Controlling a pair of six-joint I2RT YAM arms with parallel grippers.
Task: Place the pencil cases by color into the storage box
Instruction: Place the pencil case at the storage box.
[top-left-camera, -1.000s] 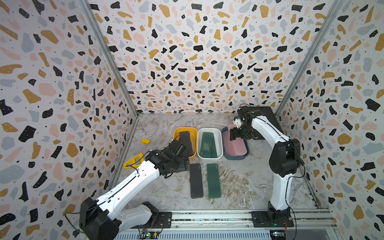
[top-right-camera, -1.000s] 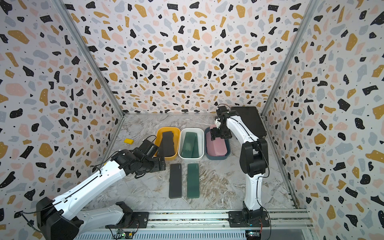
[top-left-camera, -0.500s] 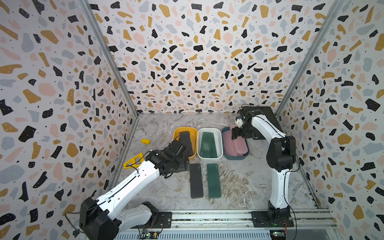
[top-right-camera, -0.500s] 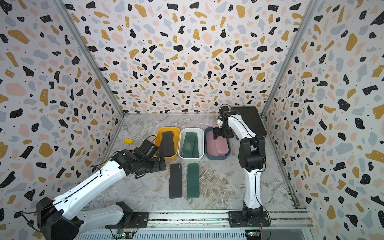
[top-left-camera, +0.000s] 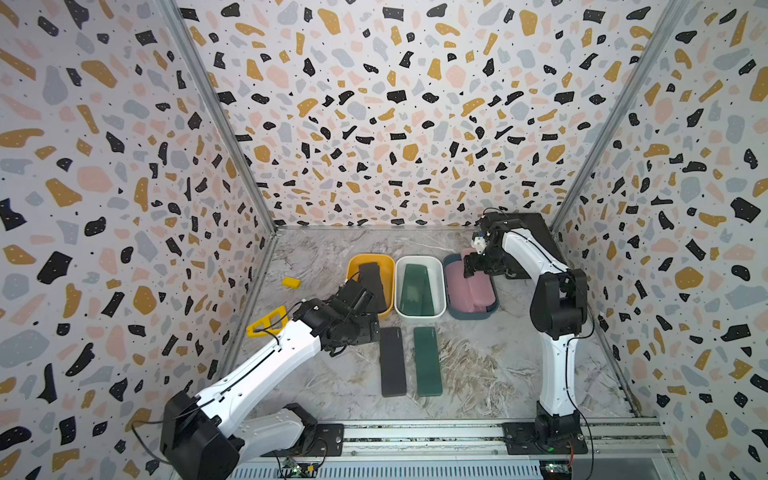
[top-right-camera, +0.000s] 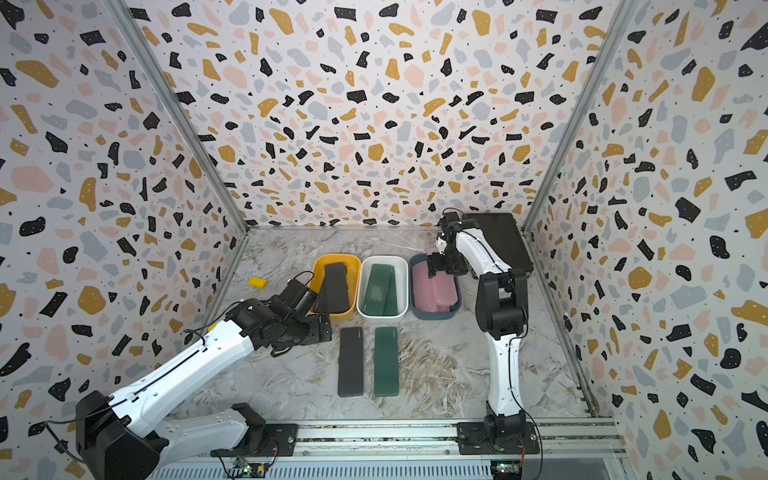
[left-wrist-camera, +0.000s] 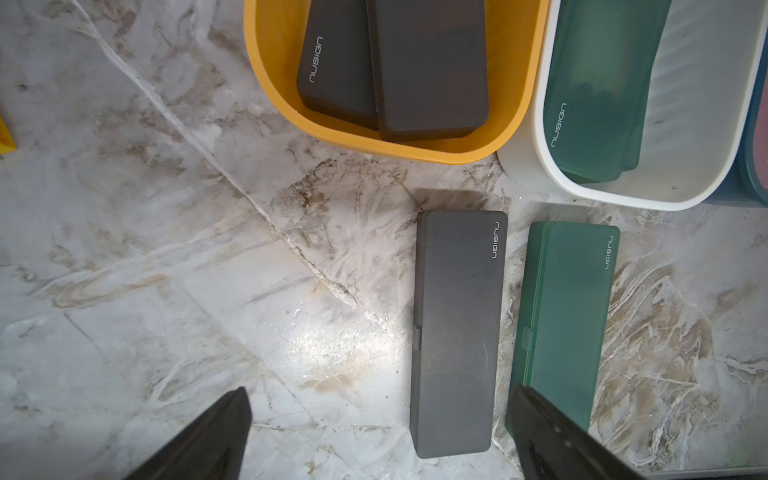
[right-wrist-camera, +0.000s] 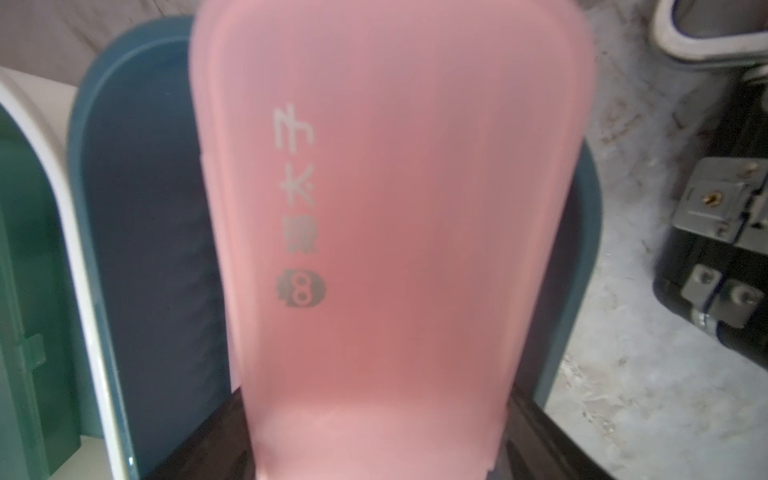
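Marble-patterned tabletop, terrazzo-print walls on three sides. Three bins stand in a row: yellow bin, white bin, blue bin. Right gripper is clamped on one end of a pink pencil case, a finger on each long edge. The case reaches out over the blue bin, and contact with what lies below cannot be judged. Other pink cases lie in that bin, count unclear. Black briefcase sits just behind the right arm, close beside the blue bin. The right wrist view shows its metal latches, which neither top view resolves. Left gripper hovers with jaws spread wide and nothing between them, over bare marble just beside the loose black case. Loose green case lies parallel to it across a narrow gap. Both are flat on the table in front of the bins, touching none. The left wrist view resolves what the top views blur: two black cases overlapping in the yellow bin, green cases stacked in the white bin, "nusign" lettering on the lids. In both top views the left wrist covers the yellow bin's near corner. Small yellow block lies by the left wall, well apart. A yellow frame-shaped part shows beside the left forearm in a top view.
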